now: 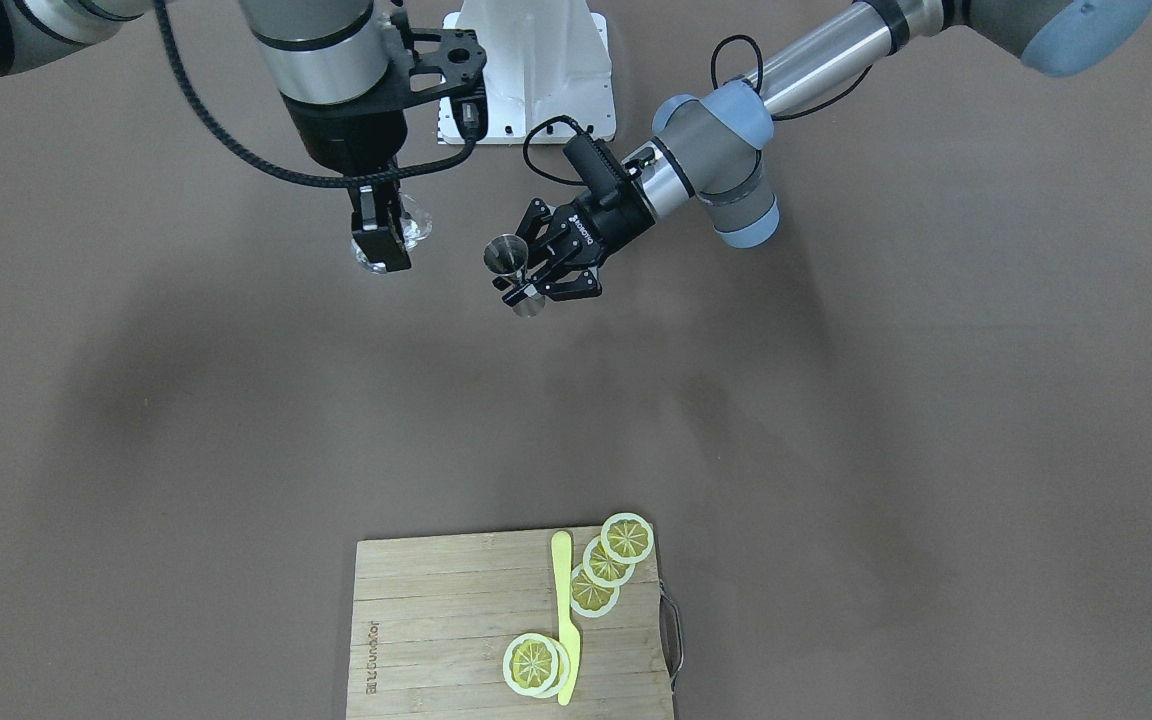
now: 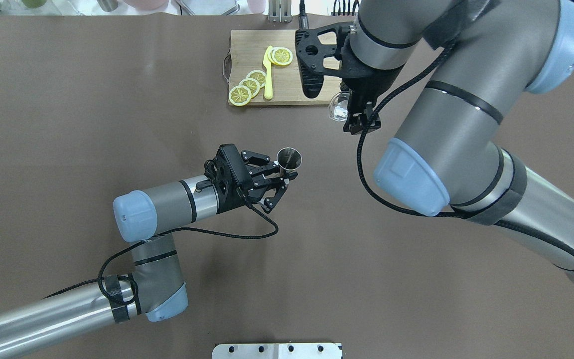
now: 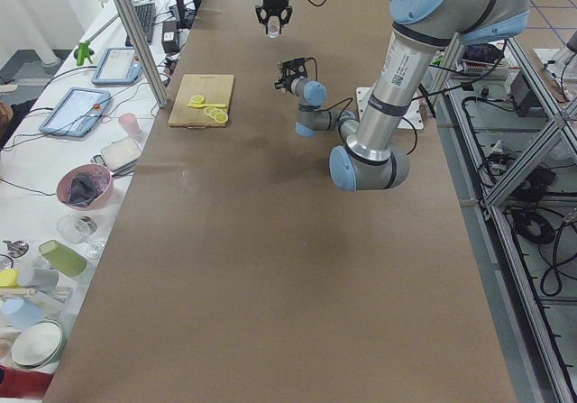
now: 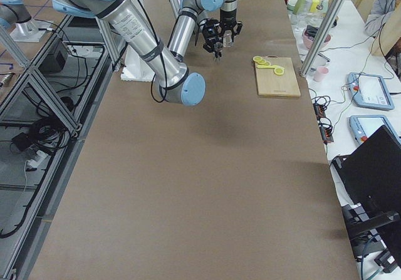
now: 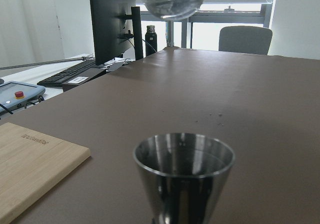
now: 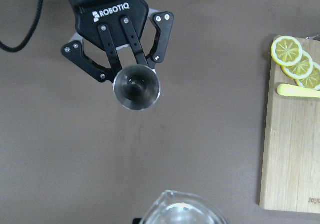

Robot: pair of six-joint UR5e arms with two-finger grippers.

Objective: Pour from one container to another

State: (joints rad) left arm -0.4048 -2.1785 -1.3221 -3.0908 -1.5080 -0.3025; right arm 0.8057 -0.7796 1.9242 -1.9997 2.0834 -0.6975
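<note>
While the left gripper (image 2: pixel 286 175) pinches the steel jigger (image 2: pixel 289 158) at its narrow waist, mouth upward, the right gripper (image 1: pixel 382 243) is clamped on the clear glass tumbler (image 1: pixel 417 224). It holds the tumbler clear of the table and apart from the jigger. Under both lies the brown table (image 1: pixel 886 450), matte and plain, with a few tiny specks beyond the jigger. At its far edge from the robot sits a wooden cutting board (image 1: pixel 436 620) with lemon slices (image 1: pixel 627 538) and a yellow knife (image 1: pixel 566 620). Past the table's end stands an office chair (image 5: pixel 245 39) before bright windows. A white side bench (image 3: pixel 36 205) carries a monitor, a keyboard, bowls, cups and tablets.
</note>
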